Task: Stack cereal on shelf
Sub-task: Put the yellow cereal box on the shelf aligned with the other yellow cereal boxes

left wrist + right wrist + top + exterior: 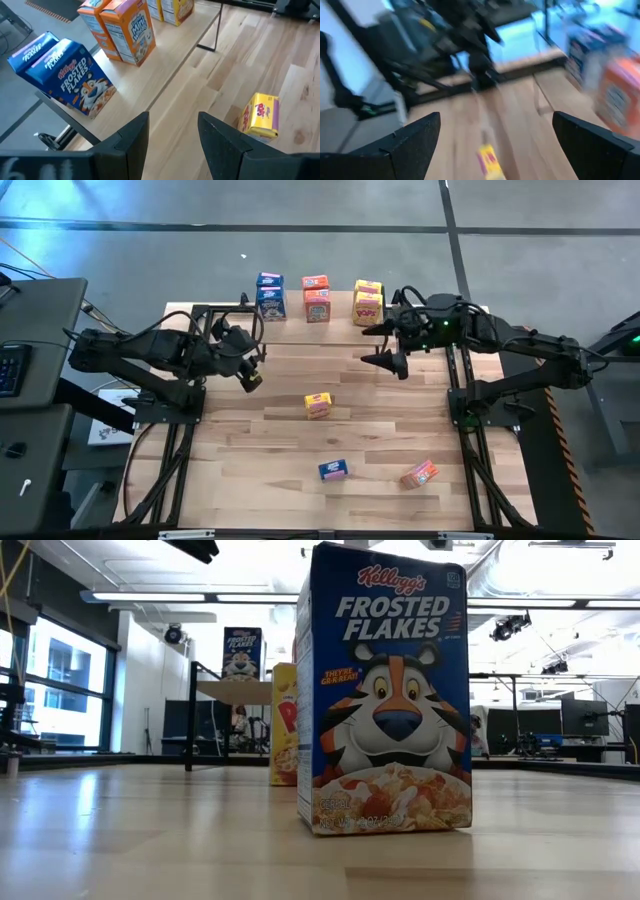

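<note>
The shelf (pixel 296 314) stands along the table's far edge. On it are paired blue boxes (pixel 270 295), orange boxes (pixel 316 298) and yellow boxes (pixel 368 302). In the left wrist view they are the blue (pixel 75 82), orange (pixel 127 30) and yellow boxes (pixel 175 9). On the tabletop a yellow box (pixel 318 405) and a blue box (pixel 333 470) stand upright, and an orange box (pixel 420 474) sits near the right. My left gripper (pixel 252 376) hovers open left of the yellow box (pixel 261 116). My right gripper (pixel 383 347) hangs wide open in front of the shelf's yellow boxes.
The low view is filled by the upright blue box (pixel 390 690), with the yellow box (pixel 285 725) behind it and the shelf (pixel 235 690) farther off. Black frame rails (pixel 465 395) run along the table's left and right sides. Bare wood lies between the loose boxes.
</note>
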